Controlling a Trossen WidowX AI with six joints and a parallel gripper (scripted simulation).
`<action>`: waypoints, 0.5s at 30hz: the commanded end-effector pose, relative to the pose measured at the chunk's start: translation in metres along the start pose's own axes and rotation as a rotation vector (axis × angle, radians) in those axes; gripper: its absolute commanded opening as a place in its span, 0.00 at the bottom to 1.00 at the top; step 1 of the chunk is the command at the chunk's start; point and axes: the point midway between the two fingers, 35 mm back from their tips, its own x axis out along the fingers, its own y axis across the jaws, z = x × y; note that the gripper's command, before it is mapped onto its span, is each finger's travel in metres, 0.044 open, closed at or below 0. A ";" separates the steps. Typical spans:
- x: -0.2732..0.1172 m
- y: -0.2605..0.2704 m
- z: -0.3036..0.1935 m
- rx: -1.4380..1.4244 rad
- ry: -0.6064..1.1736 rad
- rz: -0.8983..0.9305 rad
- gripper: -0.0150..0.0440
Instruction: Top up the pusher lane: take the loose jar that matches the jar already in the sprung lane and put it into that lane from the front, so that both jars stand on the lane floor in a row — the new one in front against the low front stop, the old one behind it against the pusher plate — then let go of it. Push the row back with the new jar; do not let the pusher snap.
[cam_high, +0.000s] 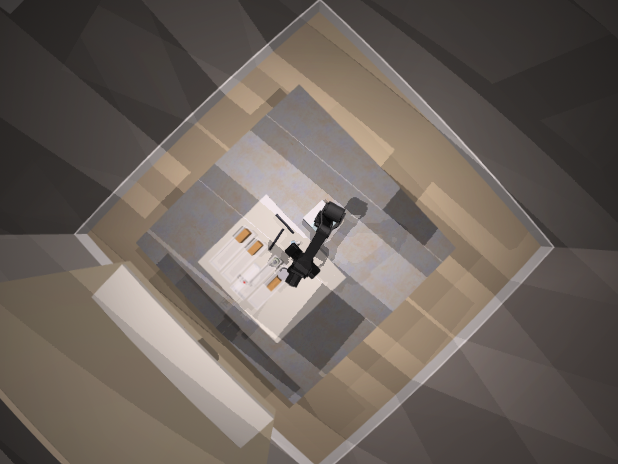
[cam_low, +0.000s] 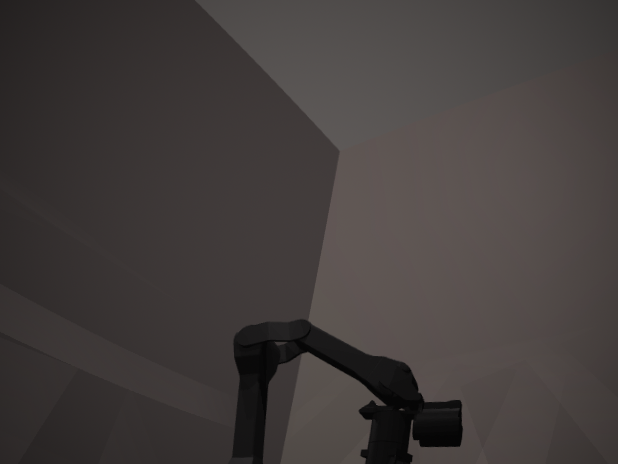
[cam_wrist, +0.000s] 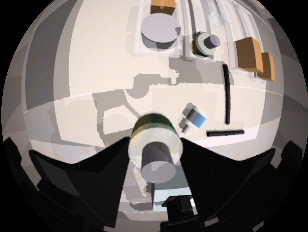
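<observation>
My gripper (cam_wrist: 154, 142) is shut on a loose jar (cam_wrist: 158, 134) with a dark green body, pale shoulder and grey cap. In the wrist view the jar looks upright and clear above the table; its base is hidden. A similar green jar with a grey cap (cam_wrist: 204, 45) stands at the front end of the pusher lane, ahead and to the right of my gripper. The pusher plate behind it cannot be made out. In the exterior view the fingertips are below the frame; in the top view the arm hides them.
A wide grey-topped jar (cam_wrist: 159, 29) stands in the neighbouring lane, near an orange block (cam_wrist: 162, 6). Two more orange blocks (cam_wrist: 248, 54) (cam_high: 242, 235) stand at other lanes. A small blue-and-white item (cam_wrist: 194, 118) and two black bars (cam_wrist: 227, 95) (cam_high: 284, 223) lie on the table.
</observation>
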 end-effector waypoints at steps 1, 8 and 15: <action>-0.013 -0.001 -0.001 -0.002 -0.007 0.000 0.25; -0.005 -0.014 0.019 -0.005 -0.009 -0.002 0.25; 0.010 -0.042 0.048 -0.010 -0.012 -0.004 0.25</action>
